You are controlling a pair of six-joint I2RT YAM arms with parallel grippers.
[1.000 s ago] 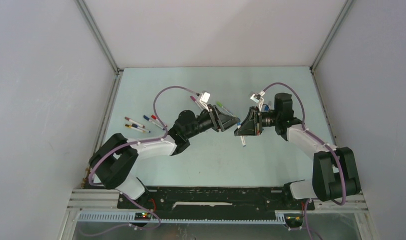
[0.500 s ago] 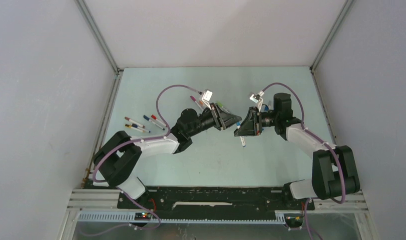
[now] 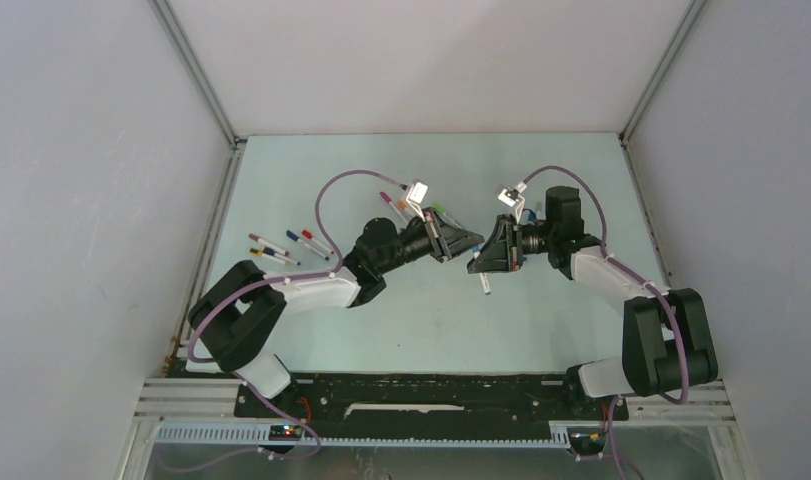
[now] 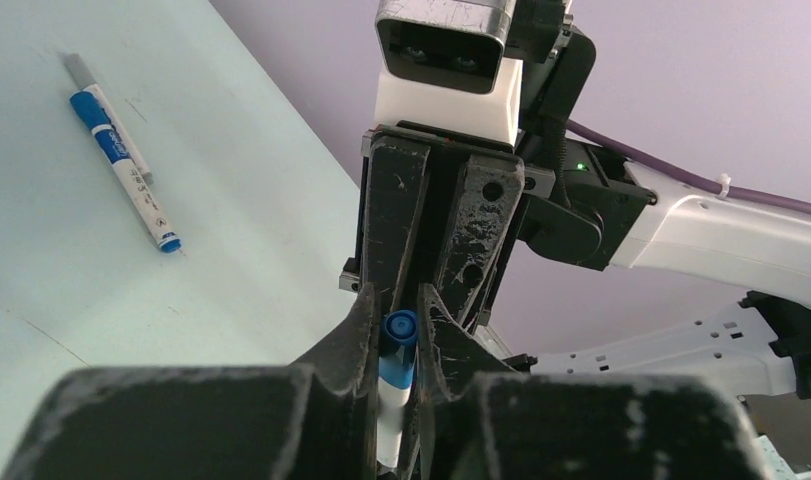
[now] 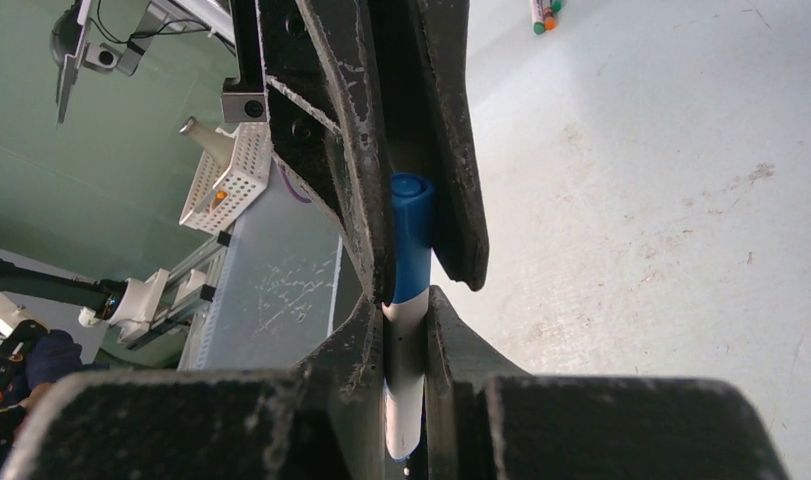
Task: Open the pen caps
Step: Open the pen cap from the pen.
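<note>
**Blue cap caught between two pairs of fingers**

From above you see very little of the work. The left gripper (image 3: 474, 242) and the right gripper (image 3: 475, 263) meet tip to tip, and their black bodies cover the pen almost fully. Only a short white piece (image 3: 485, 284) pokes out just beside the right fingers, too small to read.

The wrist views tell you more. The right gripper's fingers (image 5: 361, 340) are clenched on the white barrel of the pen (image 5: 404, 385), which stands crosswise between them. Its lower end is cut off behind the finger bases. The blue cap (image 5: 411, 235) rises just past these fingertips. The left gripper's fingers (image 5: 326, 120) come from the opposite side and press on the cap from both flanks, so the left one is grasping it. The seam of cap and barrel sits right at the right fingertips, and you cannot tell whether it has parted.

The cap is a smooth, slightly glossy cylinder with a rounded, hollow-looking end. All four fingers are matt black and wedge-shaped, with many pale scratches.

Beyond the left fingers another pen (image 4: 121, 155) lies flat on the pale table (image 4: 211, 300); it is white with blue print and has a blue end. Far beyond the right fingers two pen ends (image 5: 541, 14), green and orange, are cut by the frame edge.
</note>
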